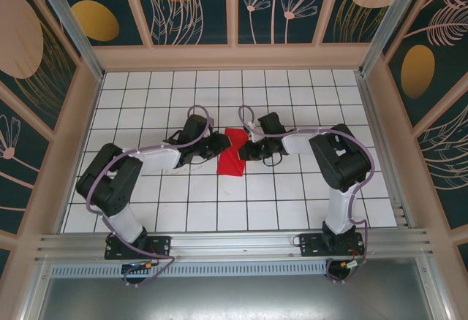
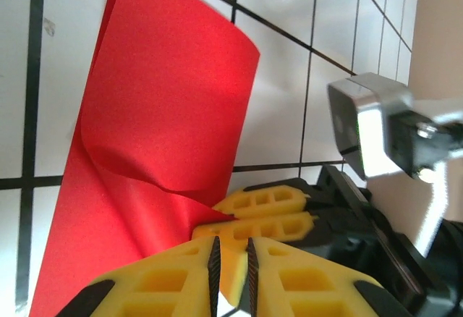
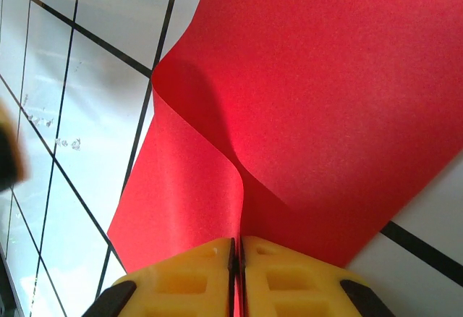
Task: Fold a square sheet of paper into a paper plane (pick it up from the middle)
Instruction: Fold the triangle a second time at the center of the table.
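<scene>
The square sheet of paper (image 1: 232, 161) is bright red and lies bent at the table's middle, between my two grippers. My right gripper (image 3: 237, 243) is shut on a raised fold of the sheet (image 3: 325, 114), which curls up into its pads. The left wrist view shows those yellow right fingers (image 2: 264, 205) pinching the sheet's right edge (image 2: 166, 114). My left gripper (image 2: 231, 241) sits just behind them, its pads a narrow gap apart with no paper between them. From above, the left gripper (image 1: 221, 145) and right gripper (image 1: 245, 150) meet at the sheet's upper part.
The table (image 1: 183, 210) is white tile with a black grid. Dark teal patterned walls (image 1: 234, 57) in beige frames close the back and both sides. A metal rail (image 1: 234, 243) runs along the near edge. The right wrist's silver camera housing (image 2: 372, 125) hangs close beside my left fingers.
</scene>
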